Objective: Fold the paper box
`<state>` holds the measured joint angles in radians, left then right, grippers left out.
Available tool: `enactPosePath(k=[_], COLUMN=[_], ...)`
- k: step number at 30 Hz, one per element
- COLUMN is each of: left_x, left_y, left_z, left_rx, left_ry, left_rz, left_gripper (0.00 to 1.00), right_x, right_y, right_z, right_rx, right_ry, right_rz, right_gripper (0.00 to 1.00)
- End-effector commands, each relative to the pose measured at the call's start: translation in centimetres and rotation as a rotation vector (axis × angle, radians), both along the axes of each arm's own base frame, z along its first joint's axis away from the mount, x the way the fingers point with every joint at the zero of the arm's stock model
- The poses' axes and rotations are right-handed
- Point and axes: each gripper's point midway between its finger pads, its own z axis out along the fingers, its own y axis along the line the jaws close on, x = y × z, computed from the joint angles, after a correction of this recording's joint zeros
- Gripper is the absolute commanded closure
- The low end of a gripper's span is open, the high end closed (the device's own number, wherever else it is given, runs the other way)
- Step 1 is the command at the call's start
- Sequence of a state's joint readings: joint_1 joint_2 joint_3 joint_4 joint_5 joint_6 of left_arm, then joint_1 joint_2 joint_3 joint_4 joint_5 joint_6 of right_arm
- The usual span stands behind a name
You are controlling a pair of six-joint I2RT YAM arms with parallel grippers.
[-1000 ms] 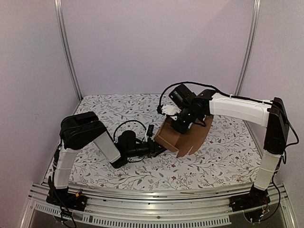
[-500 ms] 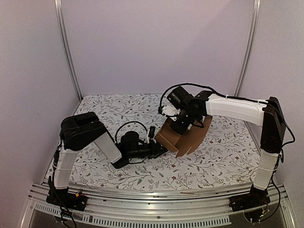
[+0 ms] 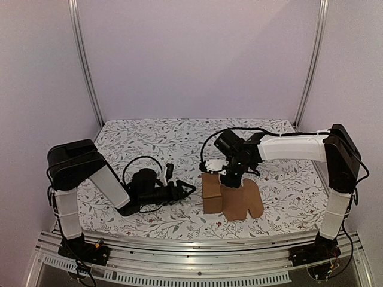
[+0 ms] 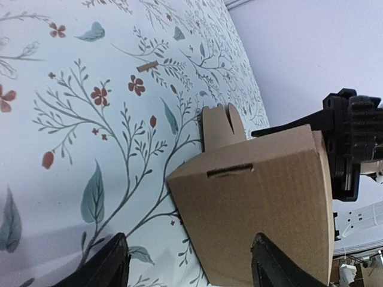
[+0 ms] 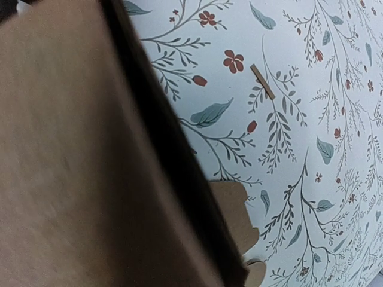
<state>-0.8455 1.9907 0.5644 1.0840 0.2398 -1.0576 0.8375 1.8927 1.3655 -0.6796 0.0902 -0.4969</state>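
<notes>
The paper box (image 3: 212, 192) stands on the table as a small brown cuboid, with a rounded flap (image 3: 244, 202) lying flat to its right. My right gripper (image 3: 229, 178) sits at the box's top rear edge. In the right wrist view a cardboard panel (image 5: 66, 149) fills the left, with a dark, shaded edge along its right side, so the jaw gap is hidden. My left gripper (image 3: 188, 190) lies low to the left of the box, open and apart from it. The left wrist view shows the slotted box face (image 4: 263, 197) ahead of the open left gripper (image 4: 191, 269).
A small cardboard scrap (image 5: 262, 82) lies on the floral table cover (image 3: 149, 140); it also shows as a scrap (image 4: 146, 66) in the left wrist view. The left arm's cable (image 3: 140, 164) loops over the table. Walls and metal posts (image 3: 84, 66) enclose the back and sides.
The right gripper brought the tilted, open box down and nearer; it now stands upright with its flap flat on the table. The left arm drew back to the left, away from the box.
</notes>
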Motion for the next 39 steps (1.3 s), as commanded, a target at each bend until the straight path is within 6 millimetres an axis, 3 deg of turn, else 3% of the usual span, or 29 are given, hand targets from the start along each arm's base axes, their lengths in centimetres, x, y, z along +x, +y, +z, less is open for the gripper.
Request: enactPosePath(k=[1, 5, 10, 15, 20, 23, 27, 31, 39], left_x=[0.8, 1.8, 2.8, 2.0, 0.9, 0.4, -0.2, -0.6, -1.1], left_y=[2.6, 3.2, 4.9, 2.7, -0.4, -1.9, -3.8, -5.0, -6.2], left_z=[-1.5, 1.2, 5.5, 10.2, 9.9, 9.2, 8.6, 8.5, 8.0], left_rx=[0.194, 0.294, 0.403, 0.439, 0.383, 0.337, 0.283, 0.274, 0.261], left_ry=[-0.043, -0.122, -0.222, -0.372, -0.355, -0.333, -0.305, -0.304, -0.296], left_rz=[0.052, 0.065, 0.127, 0.048, -0.085, -0.124, -0.177, -0.206, -0.254], left_gripper=[0.3, 0.29, 0.28, 0.26, 0.27, 0.27, 0.28, 0.28, 0.28], right_x=[0.5, 0.0, 0.1, 0.6, -3.3, -5.3, -6.1, -5.9, -6.2], right_y=[3.5, 3.4, -0.6, -3.1, -1.1, 0.4, 1.5, 1.3, 0.7], right_z=[2.0, 3.0, 3.4, 6.0, 9.5, 10.4, 8.0, 5.7, 4.7], right_rx=[0.244, 0.265, 0.22, 0.284, 0.478, 0.573, 0.574, 0.524, 0.496], right_ry=[-0.112, -0.087, -0.041, 0.039, 0.249, 0.403, 0.588, 0.613, 0.609], right_rz=[0.107, 0.109, 0.069, -0.023, 0.006, 0.016, -0.025, -0.051, -0.053], right_gripper=[0.87, 0.79, 0.67, 0.62, 0.59, 0.58, 0.56, 0.55, 0.58])
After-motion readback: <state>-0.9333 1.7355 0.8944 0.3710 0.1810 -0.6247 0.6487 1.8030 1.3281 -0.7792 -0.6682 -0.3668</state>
